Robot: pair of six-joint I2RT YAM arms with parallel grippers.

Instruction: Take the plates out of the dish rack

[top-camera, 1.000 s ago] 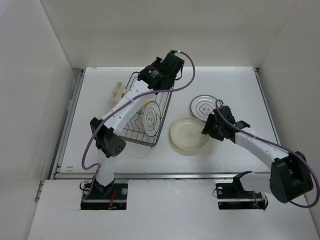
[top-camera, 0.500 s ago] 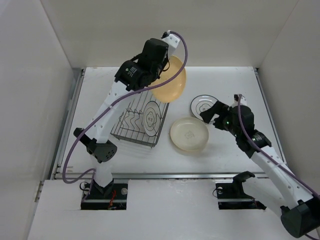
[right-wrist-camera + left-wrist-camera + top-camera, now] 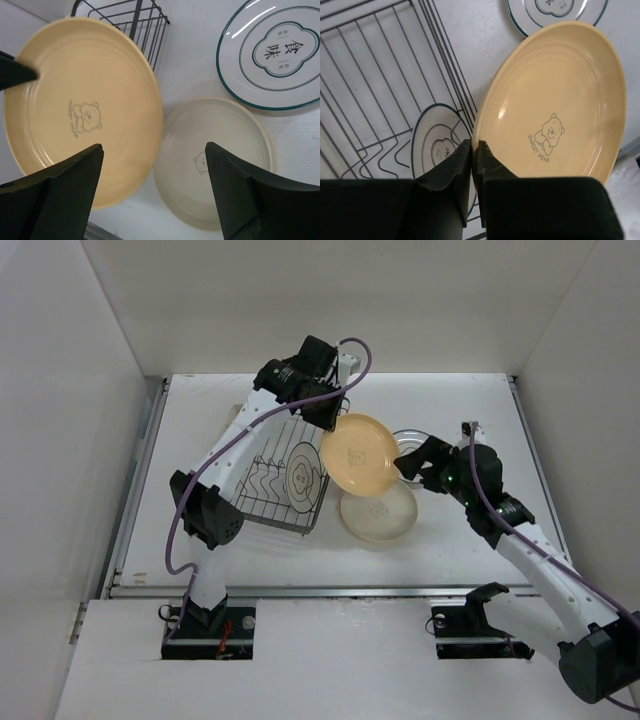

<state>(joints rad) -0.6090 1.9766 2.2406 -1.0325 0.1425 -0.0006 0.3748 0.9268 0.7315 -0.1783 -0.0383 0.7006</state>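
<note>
My left gripper [image 3: 333,418] is shut on the rim of a yellow-tan plate [image 3: 360,453] and holds it tilted in the air, just right of the dish rack [image 3: 262,490]. In the left wrist view the jaws [image 3: 474,145] pinch the plate's [image 3: 560,100] edge. A white plate with a dark rim [image 3: 303,478] still stands in the rack, also seen in the left wrist view [image 3: 437,145]. A cream plate [image 3: 388,518] lies on the table, partly under the held plate. My right gripper [image 3: 418,462] hangs open and empty at the held plate's right edge, its jaws on either side of the rim.
Another white plate with a dark lettered rim [image 3: 275,55] lies flat on the table behind the cream plate [image 3: 220,160], partly hidden by my right arm in the top view. The rack's right corner [image 3: 135,15] is close to the held plate. White walls enclose the table.
My left gripper lifted the yellow-tan plate out of the rack, then carried it right and down over the cream plate. My right gripper rose off the table and shifted slightly.
</note>
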